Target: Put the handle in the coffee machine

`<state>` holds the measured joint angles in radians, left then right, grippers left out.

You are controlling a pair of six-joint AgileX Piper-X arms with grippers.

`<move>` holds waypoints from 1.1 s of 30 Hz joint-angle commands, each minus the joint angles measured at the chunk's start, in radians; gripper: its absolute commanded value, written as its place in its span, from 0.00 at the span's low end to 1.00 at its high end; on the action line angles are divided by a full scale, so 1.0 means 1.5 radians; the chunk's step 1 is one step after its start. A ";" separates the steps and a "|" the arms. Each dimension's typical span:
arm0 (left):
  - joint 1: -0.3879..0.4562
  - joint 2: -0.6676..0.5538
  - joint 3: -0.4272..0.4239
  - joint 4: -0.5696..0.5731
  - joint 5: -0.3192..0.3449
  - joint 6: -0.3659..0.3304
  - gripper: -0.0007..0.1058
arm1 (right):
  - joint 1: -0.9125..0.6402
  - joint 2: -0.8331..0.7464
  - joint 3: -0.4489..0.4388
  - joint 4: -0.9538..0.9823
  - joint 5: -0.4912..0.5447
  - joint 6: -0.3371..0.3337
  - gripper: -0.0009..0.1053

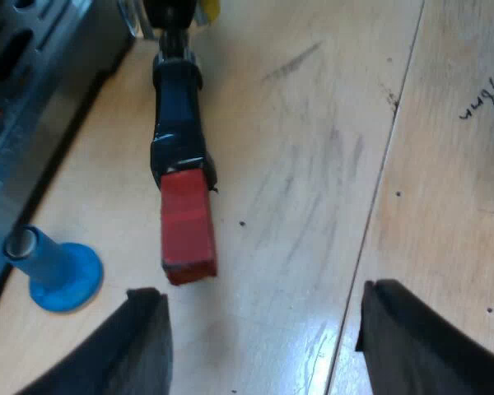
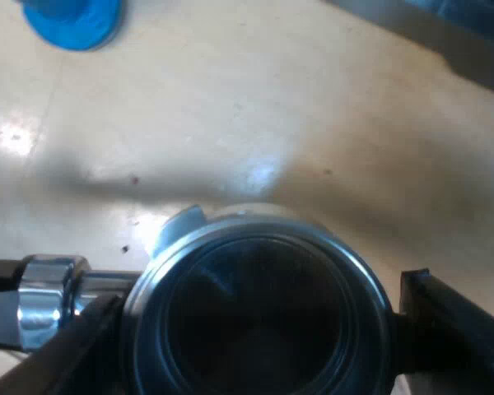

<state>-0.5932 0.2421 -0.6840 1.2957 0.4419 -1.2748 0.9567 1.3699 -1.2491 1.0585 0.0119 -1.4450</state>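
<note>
Right claw clamps holder basket; left claw wide open.

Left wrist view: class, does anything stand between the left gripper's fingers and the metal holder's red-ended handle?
Nothing visible does. Only bare table lies between the left gripper and the metal holder; the blue tamper stands aside, near the machine.
</note>
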 commanded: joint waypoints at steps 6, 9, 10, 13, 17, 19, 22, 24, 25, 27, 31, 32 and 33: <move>0.000 0.113 0.000 -0.043 0.033 0.002 0.51 | 0.034 -0.009 -0.006 0.001 -0.008 0.021 0.01; 0.000 0.162 0.000 -0.064 0.053 0.002 0.51 | 0.037 -0.009 -0.006 0.001 -0.008 0.025 0.01; 0.000 0.174 0.000 -0.069 0.053 0.004 0.51 | 0.040 -0.009 -0.006 0.000 -0.008 0.024 0.01; 0.000 0.200 0.000 -0.068 0.053 0.018 0.54 | 0.041 -0.009 -0.006 0.000 -0.008 0.036 0.01; 0.000 0.215 0.000 -0.067 0.053 0.018 0.57 | 0.041 -0.009 -0.006 0.000 -0.008 0.039 0.01; 0.000 0.219 0.000 -0.069 0.053 0.018 0.57 | 0.041 -0.009 -0.006 0.000 -0.008 0.051 0.01; 0.000 0.225 0.000 -0.099 0.034 0.022 0.57 | 0.041 -0.009 -0.006 0.000 -0.008 0.058 0.01; 0.000 0.225 0.000 -0.101 0.033 0.024 0.57 | 0.041 -0.009 -0.009 0.000 -0.012 0.066 0.01; 0.000 0.225 0.000 -0.104 0.031 0.028 0.57 | 0.041 -0.009 -0.010 0.000 -0.012 0.067 0.01; 0.000 0.229 0.000 -0.126 0.030 0.035 0.57 | 0.041 -0.009 -0.016 0.000 -0.012 0.080 0.01; 0.000 0.244 0.000 -0.154 0.030 0.035 0.57 | 0.041 -0.009 -0.035 0.000 -0.012 0.084 0.01; 0.000 0.247 0.000 -0.155 0.030 0.035 0.57 | 0.041 -0.009 -0.038 0.000 -0.012 0.084 0.01; 0.000 0.250 0.000 -0.157 0.030 0.035 0.57 | 0.041 -0.009 -0.042 0.000 -0.012 0.084 0.01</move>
<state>-0.5932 0.6123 -0.6840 1.0733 0.4916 -1.2209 1.0149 1.3699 -1.2923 1.0664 0.0000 -1.3195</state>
